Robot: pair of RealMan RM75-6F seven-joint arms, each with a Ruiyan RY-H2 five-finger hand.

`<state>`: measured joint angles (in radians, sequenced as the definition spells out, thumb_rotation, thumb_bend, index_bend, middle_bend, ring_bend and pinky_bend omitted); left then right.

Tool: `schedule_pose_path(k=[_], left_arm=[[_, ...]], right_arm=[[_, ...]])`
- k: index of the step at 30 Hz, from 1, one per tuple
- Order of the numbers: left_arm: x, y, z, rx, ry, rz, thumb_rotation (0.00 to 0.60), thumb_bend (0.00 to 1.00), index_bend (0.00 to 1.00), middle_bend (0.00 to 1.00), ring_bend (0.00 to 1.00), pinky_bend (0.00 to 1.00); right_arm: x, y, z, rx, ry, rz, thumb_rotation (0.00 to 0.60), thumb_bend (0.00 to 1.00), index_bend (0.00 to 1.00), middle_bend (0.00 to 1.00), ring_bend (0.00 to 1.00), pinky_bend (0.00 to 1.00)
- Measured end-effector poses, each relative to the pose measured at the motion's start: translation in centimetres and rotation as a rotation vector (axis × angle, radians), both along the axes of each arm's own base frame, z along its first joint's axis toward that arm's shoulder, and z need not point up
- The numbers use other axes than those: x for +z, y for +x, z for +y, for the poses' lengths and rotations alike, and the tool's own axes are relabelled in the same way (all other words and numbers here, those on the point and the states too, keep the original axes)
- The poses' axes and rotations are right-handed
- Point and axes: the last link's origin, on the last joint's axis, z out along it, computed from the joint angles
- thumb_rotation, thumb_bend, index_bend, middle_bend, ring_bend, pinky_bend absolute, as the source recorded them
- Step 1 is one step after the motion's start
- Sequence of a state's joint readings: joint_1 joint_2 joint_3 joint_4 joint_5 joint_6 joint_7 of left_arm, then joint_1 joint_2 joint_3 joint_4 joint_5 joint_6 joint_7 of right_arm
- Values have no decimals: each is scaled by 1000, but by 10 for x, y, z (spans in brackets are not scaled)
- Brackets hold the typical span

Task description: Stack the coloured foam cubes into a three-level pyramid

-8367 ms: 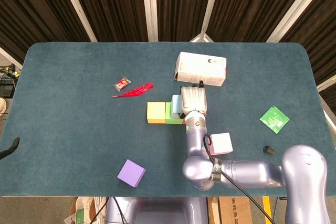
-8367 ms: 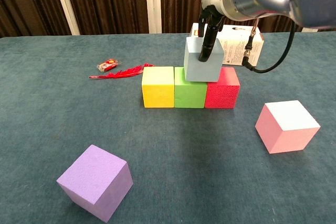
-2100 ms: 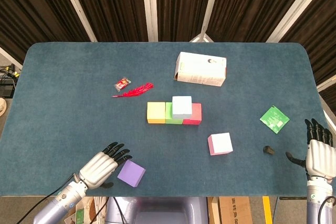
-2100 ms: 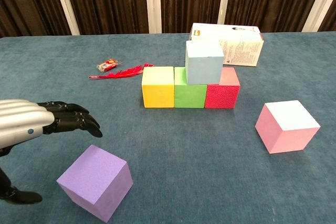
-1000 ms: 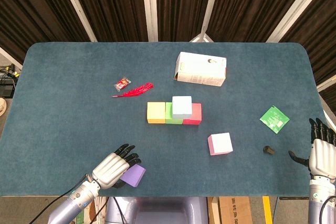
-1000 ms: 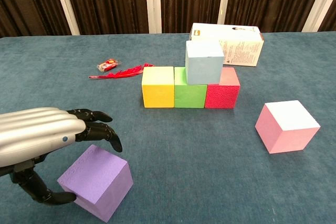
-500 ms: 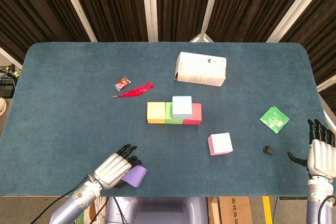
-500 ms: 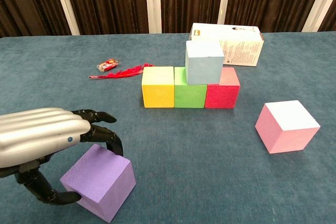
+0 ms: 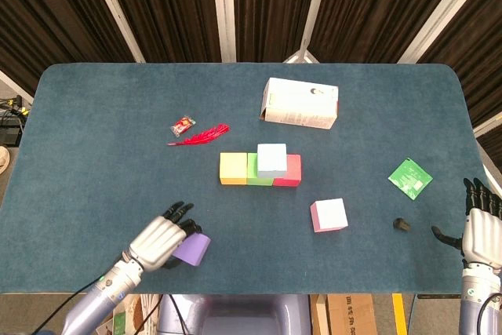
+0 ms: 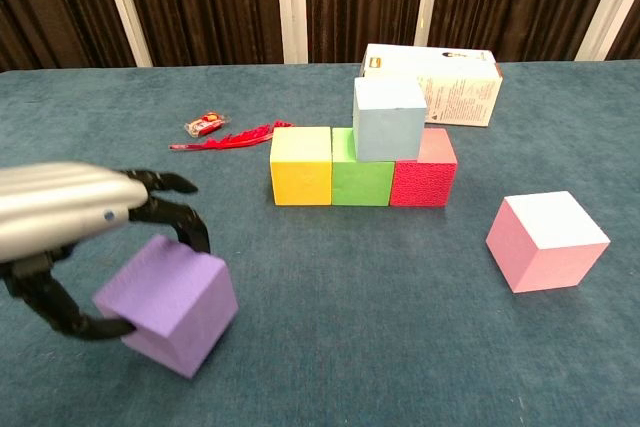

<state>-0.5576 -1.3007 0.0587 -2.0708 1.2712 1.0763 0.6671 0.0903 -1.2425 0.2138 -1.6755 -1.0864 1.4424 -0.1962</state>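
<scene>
Six foam cubes: yellow cube (image 10: 301,165), green cube (image 10: 361,180), red cube (image 10: 424,175) in a row, pale blue cube (image 10: 388,117) atop; pink cube (image 10: 545,240) alone right; purple cube (image 10: 167,303) gripped by left hand (image 10: 75,224). Right hand (image 9: 480,227) empty, fingers spread, near right.

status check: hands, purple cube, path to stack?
Left hand grips purple cube. Right hand open, idle. Light blue cube up; path to stack open.

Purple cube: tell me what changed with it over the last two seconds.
The left hand closed over the purple cube, gripped it and lifted it off the table, tilted. The right hand stayed open at the table's edge; the stacked cubes and pink cube did not move.
</scene>
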Motion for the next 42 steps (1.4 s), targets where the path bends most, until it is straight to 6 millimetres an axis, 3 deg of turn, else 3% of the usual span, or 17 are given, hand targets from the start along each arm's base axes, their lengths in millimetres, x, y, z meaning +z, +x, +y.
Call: schedule_pose_path(k=[10, 15, 27, 34, 42], left_arm=[[38, 2, 46, 115, 136, 59, 600, 382, 329, 294, 0, 0], [45, 19, 75, 145, 176, 100, 600, 382, 328, 292, 0, 0], [38, 78, 134, 219, 221, 101, 600, 380, 329, 285, 0, 0], [33, 96, 164, 275, 271, 57, 600, 377, 329, 279, 0, 0], [25, 109, 176, 287, 286, -13, 600, 377, 328, 271, 0, 0]], right_arm=[[-8, 2, -1, 3, 28, 9, 600, 167, 0, 0, 0, 0], [-11, 2, -2, 1, 32, 21, 600, 167, 0, 0, 0, 0], [-12, -5, -5, -35, 25, 52, 600, 166, 0, 0, 0, 0], [-13, -10, -8, -52, 25, 61, 600, 167, 0, 0, 0, 0], [-12, -12, -10, -64, 18, 62, 600, 166, 0, 0, 0, 0]])
